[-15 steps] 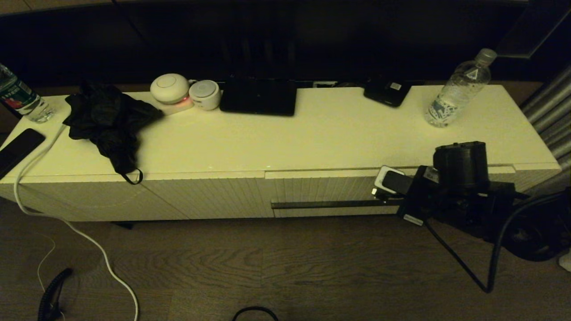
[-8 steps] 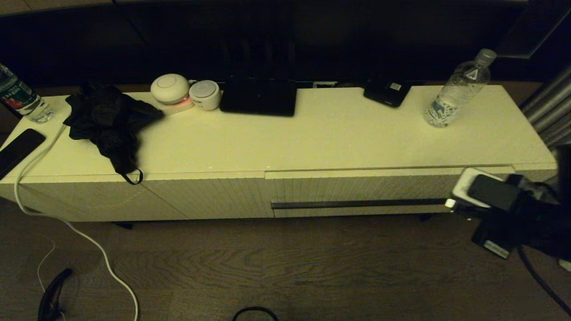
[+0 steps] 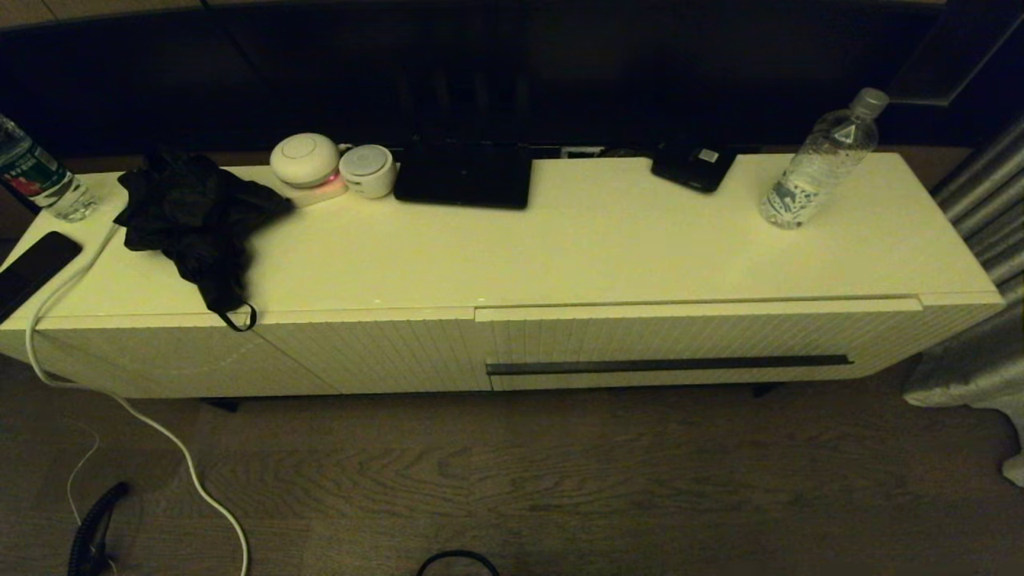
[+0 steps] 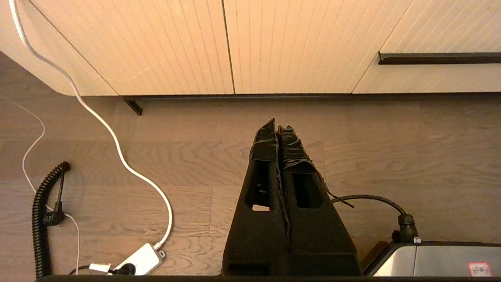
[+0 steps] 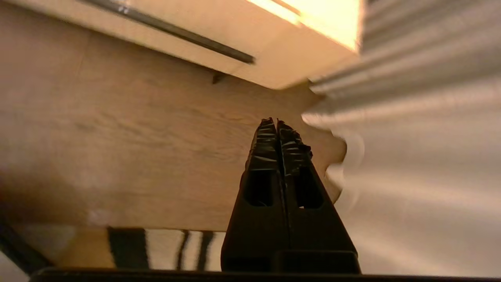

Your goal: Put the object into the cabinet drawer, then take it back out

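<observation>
Your water bottle stands upright near the back right corner of the cabinet top, its cap against the dark background. The cabinet drawer below it sits closed, handle strip across its ribbed front. Neither arm shows in your head view. Your left gripper hangs over the wooden floor in front of the cabinet, fingers pressed together, holding nothing. Your right gripper is likewise clamped tight and empty, above the floor beside a pale curtain; that view is smeared, so the cabinet's corner is hard to make out.
</observation>
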Controlling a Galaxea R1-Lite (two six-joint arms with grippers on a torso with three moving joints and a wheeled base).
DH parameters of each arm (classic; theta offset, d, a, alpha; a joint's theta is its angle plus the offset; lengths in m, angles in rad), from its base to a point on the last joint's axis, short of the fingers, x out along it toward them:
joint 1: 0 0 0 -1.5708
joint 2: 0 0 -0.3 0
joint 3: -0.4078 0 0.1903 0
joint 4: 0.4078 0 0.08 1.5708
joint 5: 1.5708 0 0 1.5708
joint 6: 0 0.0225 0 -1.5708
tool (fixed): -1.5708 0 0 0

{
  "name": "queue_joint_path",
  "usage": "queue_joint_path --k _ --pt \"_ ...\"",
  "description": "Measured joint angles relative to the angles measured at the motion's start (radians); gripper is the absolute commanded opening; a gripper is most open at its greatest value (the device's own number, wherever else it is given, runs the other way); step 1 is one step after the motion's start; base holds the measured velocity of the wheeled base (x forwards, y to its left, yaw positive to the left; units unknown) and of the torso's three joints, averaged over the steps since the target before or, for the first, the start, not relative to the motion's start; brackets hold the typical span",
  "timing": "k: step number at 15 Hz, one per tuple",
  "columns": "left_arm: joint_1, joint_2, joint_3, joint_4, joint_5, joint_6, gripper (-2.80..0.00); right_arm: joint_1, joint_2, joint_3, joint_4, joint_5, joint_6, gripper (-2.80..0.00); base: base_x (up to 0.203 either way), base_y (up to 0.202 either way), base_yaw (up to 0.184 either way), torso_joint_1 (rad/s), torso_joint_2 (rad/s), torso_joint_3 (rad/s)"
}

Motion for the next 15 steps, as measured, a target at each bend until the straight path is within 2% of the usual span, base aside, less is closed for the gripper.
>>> queue_joint_path --k 3,5,7,9,11,13,15 --pt "0.0 0.0 0.0 0.0 0.0 0.0 -2.8 -0.036 -0.244 0.081 0.142 0.006 0.116 -2.8 0.0 0.0 0.0 0.0 0.0 0.0" --pt "0.0 0.0 0.0 0.0 0.0 0.0 -2.8 -0.045 -0.379 0.161 0.186 0.027 0.187 -2.8 0.0 0.0 0.0 0.0 0.0 0.0" --pt "0.0 0.0 0.0 0.0 0.0 0.0 -2.8 -0.048 -0.456 0.248 0.158 0.07 0.279 -2.8 0.0 0.0 0.0 0.0 0.0 0.0" --pt "0.0 0.0 0.0 0.0 0.0 0.0 -2.8 -0.049 -0.492 0.338 0.074 0.086 0.384 -2.8 0.0 0.0 0.0 0.0 0.0 0.0" --pt "0.0 0.0 0.0 0.0 0.0 0.0 -2.8 -0.05 -0.509 0.419 -0.007 0.122 0.405 -2.8 0.0 0.0 0.0 0.0 0.0 0.0" --pt "0.0 0.0 0.0 0.0 0.0 0.0 -2.8 -0.051 -0.516 0.461 -0.023 0.208 0.392 -2.8 0.0 0.0 0.0 0.0 0.0 0.0" --pt "0.0 0.0 0.0 0.0 0.0 0.0 -2.8 -0.05 -0.519 0.49 -0.067 0.235 0.385 -2.8 0.0 0.0 0.0 0.0 0.0 0.0"
